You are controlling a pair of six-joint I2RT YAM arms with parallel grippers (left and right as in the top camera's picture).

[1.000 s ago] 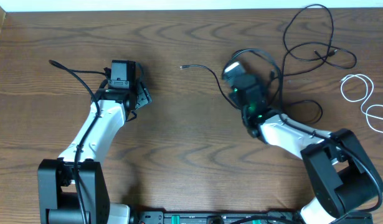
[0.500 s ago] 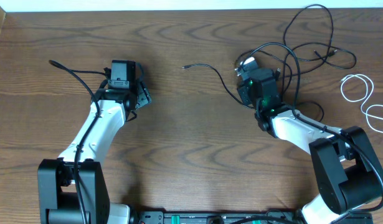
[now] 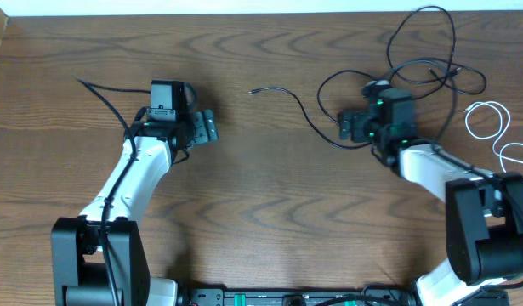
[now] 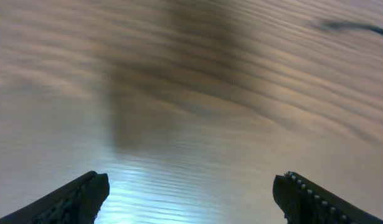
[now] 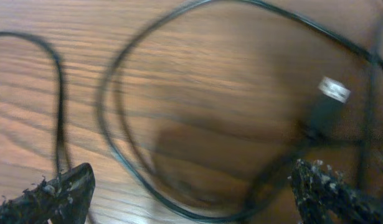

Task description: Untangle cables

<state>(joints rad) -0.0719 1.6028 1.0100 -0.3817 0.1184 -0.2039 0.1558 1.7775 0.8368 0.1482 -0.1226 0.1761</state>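
wooden table (image 3: 270,187) bears looped black cables (image 3: 433,75) and a white cable (image 3: 488,103).

Dark wood-grain table (image 3: 261,195)

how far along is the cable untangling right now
Looks done: the white cable lies separate at the right, and one black end is stretched out to the left.
In hand: nothing. The left gripper and right gripper are both open, the right one over black loops.
Left: the black cables cross in overlapping loops at the upper right.
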